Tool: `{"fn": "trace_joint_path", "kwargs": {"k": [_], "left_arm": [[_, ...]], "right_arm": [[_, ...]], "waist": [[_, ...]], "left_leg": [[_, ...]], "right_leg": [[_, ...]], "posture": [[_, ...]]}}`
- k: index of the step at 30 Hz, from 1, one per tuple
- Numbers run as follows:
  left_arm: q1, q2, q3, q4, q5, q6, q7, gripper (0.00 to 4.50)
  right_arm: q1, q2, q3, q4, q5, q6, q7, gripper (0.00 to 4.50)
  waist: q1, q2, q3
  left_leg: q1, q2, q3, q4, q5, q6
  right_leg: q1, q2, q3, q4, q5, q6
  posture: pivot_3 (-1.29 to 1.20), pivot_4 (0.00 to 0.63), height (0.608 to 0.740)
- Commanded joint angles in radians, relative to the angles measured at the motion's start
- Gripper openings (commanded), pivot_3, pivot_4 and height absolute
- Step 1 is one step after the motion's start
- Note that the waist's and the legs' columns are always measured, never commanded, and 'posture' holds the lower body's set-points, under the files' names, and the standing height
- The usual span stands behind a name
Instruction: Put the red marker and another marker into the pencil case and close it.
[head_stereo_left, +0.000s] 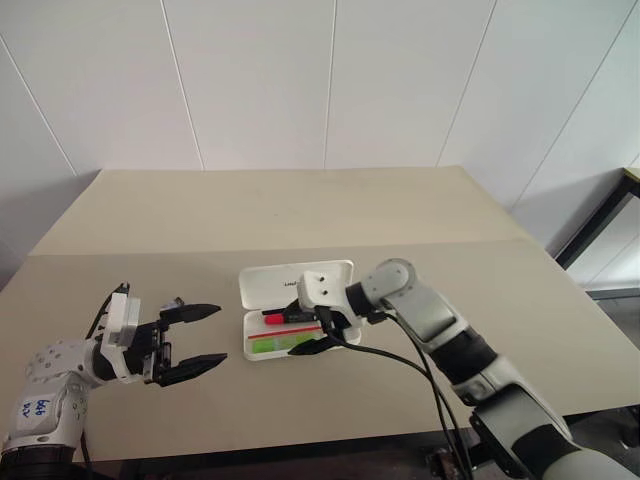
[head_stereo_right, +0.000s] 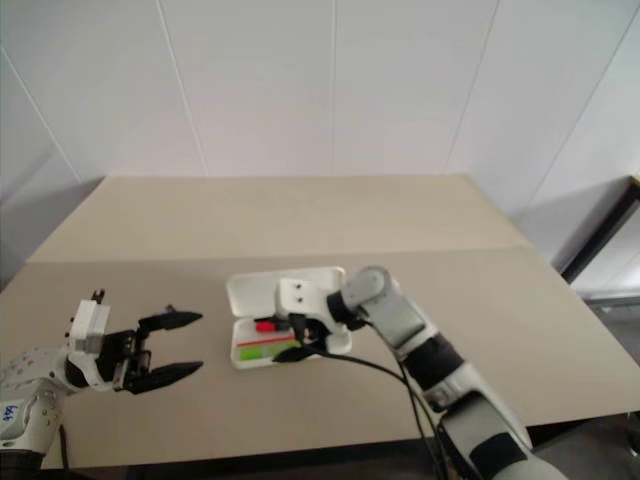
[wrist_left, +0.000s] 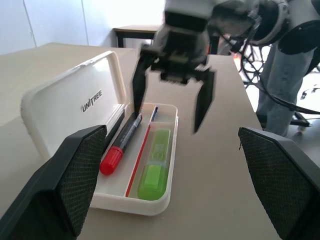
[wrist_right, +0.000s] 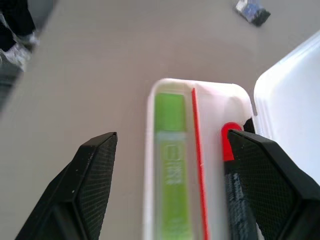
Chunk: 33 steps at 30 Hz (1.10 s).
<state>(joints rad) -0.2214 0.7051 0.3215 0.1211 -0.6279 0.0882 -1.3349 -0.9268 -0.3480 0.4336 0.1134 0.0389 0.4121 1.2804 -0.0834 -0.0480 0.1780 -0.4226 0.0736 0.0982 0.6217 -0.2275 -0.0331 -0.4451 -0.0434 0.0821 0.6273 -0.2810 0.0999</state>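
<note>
You've got a beige table (head_stereo_left: 300, 215), seam across the middle. The open white pencil case (head_stereo_left: 262, 285) lies directly on it, near centre.

One pencil case (wrist_left: 75, 107) lies on the one counter (head_stereo_left: 300, 210), its lid raised. Two markers and one black pen rest in its tray: one red marker (wrist_left: 122, 142), black-barrelled with a red cap, and one stubby lime-green highlighter (wrist_left: 155, 165). One red divider strip (wrist_left: 139, 159) runs between them, giving two compartments, one marker in each. Two grippers are present, the left gripper (head_stereo_left: 195, 340) and the right gripper (wrist_left: 172, 102), each with two black fingers, four in all. One small dark object (wrist_right: 253, 11) lies farther off on the counter, too blurred to identify.
</note>
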Motion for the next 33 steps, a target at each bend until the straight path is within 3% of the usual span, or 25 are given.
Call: {"fn": "trace_joint_path", "kwargs": {"k": [1,10,18,22,33], "left_arm": [[0.01,-0.006,0.051,-0.045,0.022,-0.036,0.092,4.5],[-0.023,-0.034,0.084,-0.021,0.178,-0.082,0.44,4.5],[-0.161,-0.026,0.04,0.202,0.323,-0.081,0.655,4.5],[-0.268,-0.005,-0.014,0.381,0.378,-0.057,0.656,4.5],[-0.494,0.016,-0.14,0.745,0.467,-0.025,0.551,4.5]], "right_arm": [[0.039,-0.06,-0.055,-0.186,0.067,0.118,0.002,4.48],[0.199,-0.226,-0.194,-0.466,0.22,0.309,-0.056,4.48],[0.325,-0.17,-0.443,-0.493,0.403,0.271,-0.19,4.48],[0.383,-0.15,-0.543,-0.498,0.521,0.244,-0.198,4.48],[0.438,-0.193,-0.617,-0.505,0.673,0.235,-0.229,4.48]], "waist": [[0.0,0.0,0.0],[0.003,0.0,0.0],[0.005,-0.001,-0.001],[0.009,-0.001,-0.001],[0.013,-0.001,-0.001]], "left_leg": [[0.0,0.0,0.0,0.0,0.0,0.0],[0.0,0.0,-0.001,0.0,0.0,0.0],[0.001,0.0,0.0,0.001,0.0,0.0],[0.0,0.0,0.0,0.002,0.0,0.0],[0.0,0.0,0.0,0.002,0.0,0.0]], "right_leg": [[0.0,0.0,0.0,0.0,0.0,0.0],[0.0,0.0,0.0,-0.001,-0.003,-0.006],[0.0,0.0,0.001,-0.001,-0.001,-0.002],[0.001,0.001,0.0,-0.001,0.002,0.003],[0.001,0.002,0.0,0.0,0.002,0.003]], "posture": [[0.0,0.15,0.74],[0.0,0.15,0.74],[0.0,0.15,0.74],[0.0,0.15,0.74],[0.0,0.15,0.74]]}}
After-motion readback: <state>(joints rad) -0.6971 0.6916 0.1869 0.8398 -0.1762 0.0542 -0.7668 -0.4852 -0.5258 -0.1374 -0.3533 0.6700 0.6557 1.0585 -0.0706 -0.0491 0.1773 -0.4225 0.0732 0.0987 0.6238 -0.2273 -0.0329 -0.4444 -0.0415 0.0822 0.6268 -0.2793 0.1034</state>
